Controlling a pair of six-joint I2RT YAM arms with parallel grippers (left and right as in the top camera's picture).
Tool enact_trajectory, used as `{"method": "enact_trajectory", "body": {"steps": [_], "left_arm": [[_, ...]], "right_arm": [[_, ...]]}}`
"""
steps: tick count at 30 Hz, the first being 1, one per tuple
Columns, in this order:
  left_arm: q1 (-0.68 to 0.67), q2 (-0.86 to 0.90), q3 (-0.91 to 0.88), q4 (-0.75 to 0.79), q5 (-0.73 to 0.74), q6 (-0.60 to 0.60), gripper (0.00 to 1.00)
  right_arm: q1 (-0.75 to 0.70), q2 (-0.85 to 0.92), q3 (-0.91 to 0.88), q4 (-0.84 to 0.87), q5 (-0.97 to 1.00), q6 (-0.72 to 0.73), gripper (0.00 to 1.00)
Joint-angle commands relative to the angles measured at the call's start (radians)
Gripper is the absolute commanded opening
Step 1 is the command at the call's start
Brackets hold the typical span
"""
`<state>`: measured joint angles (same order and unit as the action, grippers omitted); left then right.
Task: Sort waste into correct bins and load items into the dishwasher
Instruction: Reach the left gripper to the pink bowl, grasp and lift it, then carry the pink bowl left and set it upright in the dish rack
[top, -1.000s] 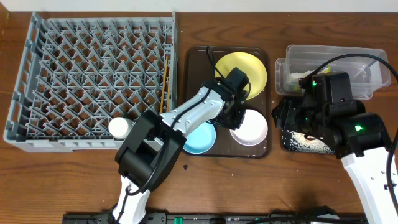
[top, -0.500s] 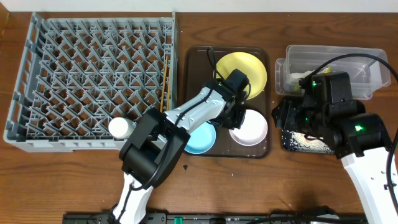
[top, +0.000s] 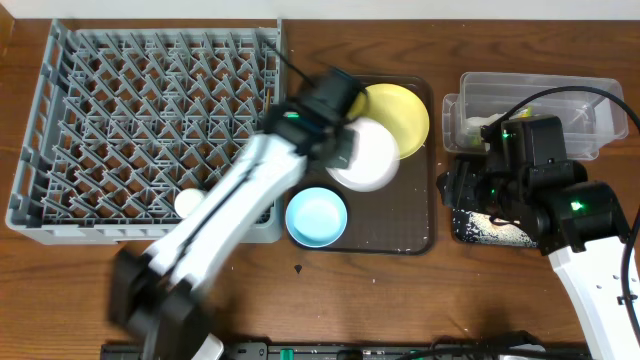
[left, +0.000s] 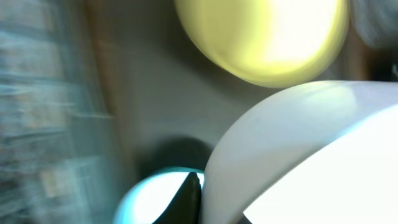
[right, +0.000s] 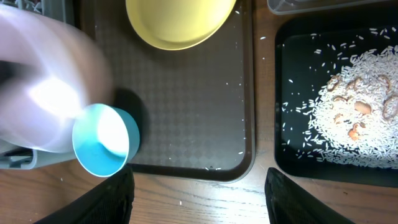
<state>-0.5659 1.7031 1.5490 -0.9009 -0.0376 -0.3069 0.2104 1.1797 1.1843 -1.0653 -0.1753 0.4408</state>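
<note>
Jaws: L arm (top: 255, 185) pinches white bowl (top: 368, 158), raised over brown tray (top: 400, 215); R arm (top: 560, 205): spread.

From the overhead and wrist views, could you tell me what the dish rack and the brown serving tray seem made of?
The dish rack looks like moulded grey plastic: matte, with uniform pegs. The brown serving tray is probably plastic too, judging by its fine embossed diamond texture, though that is less certain.
</note>
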Motion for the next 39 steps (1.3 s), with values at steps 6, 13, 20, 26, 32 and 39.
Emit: {"method": "enact_trajectory", "body": {"steps": [6,13,20,26,32,39], "left_arm": [[0.137,-0.048,-0.003,-0.13,-0.993,0.023,0.07],[0.249,0.048,-0.01,-0.119,-1.128,0.068,0.07],[0.296,0.185,-0.01,-0.09,-1.215,0.066,0.07],[0.298,0.28,-0.01,-0.061,-1.236,0.066,0.07],[0.288,0.335,-0.01,-0.063,-1.227,0.049,0.08],[0.221,0.336,-0.012,-0.063,-1.227,0.047,0.08]], "right_arm": [[-0.007,-0.011,0.005,0.006,0.006,0.007,0.65],[-0.007,-0.011,0.005,0.007,0.006,0.006,0.66],[-0.007,-0.011,0.005,0.009,0.006,0.007,0.66],[-0.007,-0.011,0.005,0.009,0.006,0.006,0.66],[-0.007,-0.011,0.005,0.012,0.006,0.007,0.66],[-0.007,-0.011,0.005,0.03,0.006,0.007,0.66]]}}
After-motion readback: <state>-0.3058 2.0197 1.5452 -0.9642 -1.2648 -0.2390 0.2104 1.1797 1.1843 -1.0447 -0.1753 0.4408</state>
